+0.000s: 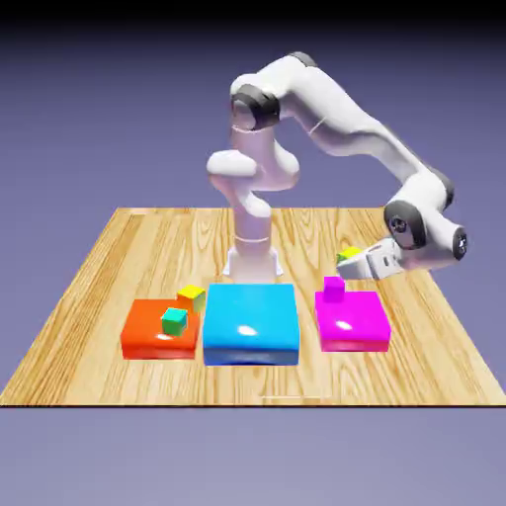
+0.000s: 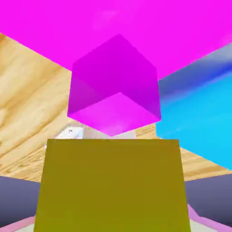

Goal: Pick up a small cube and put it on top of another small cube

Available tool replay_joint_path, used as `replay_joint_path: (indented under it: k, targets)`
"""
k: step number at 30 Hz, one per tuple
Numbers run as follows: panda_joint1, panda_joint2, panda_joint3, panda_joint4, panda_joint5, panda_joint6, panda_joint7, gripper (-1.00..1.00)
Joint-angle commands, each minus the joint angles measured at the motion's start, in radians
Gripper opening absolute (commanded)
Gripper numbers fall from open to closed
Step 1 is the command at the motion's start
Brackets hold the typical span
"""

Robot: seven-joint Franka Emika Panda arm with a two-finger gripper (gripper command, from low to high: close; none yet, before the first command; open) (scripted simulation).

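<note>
My gripper (image 1: 353,261) is shut on the small cube (image 1: 348,254), yellow-lime on top with olive sides, and holds it above the table. The cube hangs slightly up and to the exterior view's right of the other small cube (image 1: 334,289), which is magenta and stands on the far left corner of the big flat magenta block (image 1: 354,323). In the hand view the held cube (image 2: 113,186) fills the bottom and hides my fingertips. The magenta small cube (image 2: 115,86) shows just beyond it, apart from it.
A flat blue block (image 1: 250,321) lies at the table's middle. Left of it, a flat orange block (image 1: 153,334) carries a tiny teal cube (image 1: 174,319) and a tiny bright yellow cube (image 1: 192,295). The robot's base (image 1: 251,259) stands behind the blue block.
</note>
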Motion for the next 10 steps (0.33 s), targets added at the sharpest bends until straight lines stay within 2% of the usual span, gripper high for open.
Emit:
replay_joint_path:
  k: [1, 3, 4, 10]
  targets:
    - [-0.008, -0.004, -0.002, -0.036, -0.007, 0.031, 0.0, -1.0]
    - [-0.023, -0.01, -0.005, -0.1, -0.015, 0.087, 0.0, -1.0]
    - [-0.023, -0.01, -0.005, -0.1, -0.015, 0.087, 0.0, 1.0]
    - [0.017, 0.007, 0.004, 0.072, 0.008, -0.064, -0.001, 1.0]
